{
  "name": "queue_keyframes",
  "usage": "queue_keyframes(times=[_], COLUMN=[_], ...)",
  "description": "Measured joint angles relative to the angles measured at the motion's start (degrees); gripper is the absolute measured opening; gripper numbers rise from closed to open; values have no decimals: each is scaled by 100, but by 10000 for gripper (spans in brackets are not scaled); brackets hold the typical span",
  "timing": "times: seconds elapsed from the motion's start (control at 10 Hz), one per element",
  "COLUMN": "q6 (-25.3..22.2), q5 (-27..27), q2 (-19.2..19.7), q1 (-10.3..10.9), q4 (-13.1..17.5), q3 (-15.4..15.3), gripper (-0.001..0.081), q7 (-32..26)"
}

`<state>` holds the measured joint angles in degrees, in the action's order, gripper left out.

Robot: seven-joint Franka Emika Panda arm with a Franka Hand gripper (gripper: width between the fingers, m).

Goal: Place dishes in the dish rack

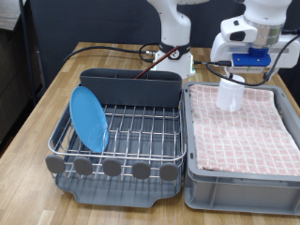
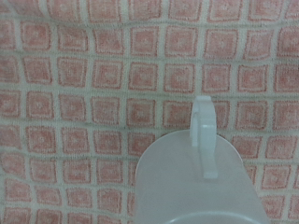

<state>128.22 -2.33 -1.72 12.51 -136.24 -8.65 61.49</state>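
The dark grey dish rack (image 1: 112,170) stands at the exterior view's left. The bright-blue plate (image 1: 89,118) stands on edge in its wire grid, at the left side. My gripper (image 1: 238,81) is at the upper right, open above the small white mug (image 1: 231,95). The mug stands on the pink checked cloth (image 1: 246,131). In the wrist view the mug (image 2: 194,182) is close, with its handle (image 2: 203,140) showing against the cloth (image 2: 93,93); the fingers do not show there. The wooden spoon's handle sticks up out of the rack's cutlery bin.
The cloth lines a grey bin (image 1: 234,190) right of the rack. The rack's tall cutlery bin (image 1: 129,87) runs along its far side and rounded tabs (image 1: 112,168) along the near side. The robot base (image 1: 174,58) and cables stand behind on the wooden table (image 1: 56,89).
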Motion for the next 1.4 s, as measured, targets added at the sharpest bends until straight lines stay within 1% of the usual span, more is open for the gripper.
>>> queue_keyframes(times=[0.4,0.6,0.9,1.4], q6=[237,359,553,695], q5=[-13,-85,-196,-440], q2=[198,278,452,740], q1=[-18,-20,-21,-22], q4=[-159,-236,-277,-304], q3=[116,174,247,291], gripper=[802,802,802,802], q7=[-57,-245,-483,-592])
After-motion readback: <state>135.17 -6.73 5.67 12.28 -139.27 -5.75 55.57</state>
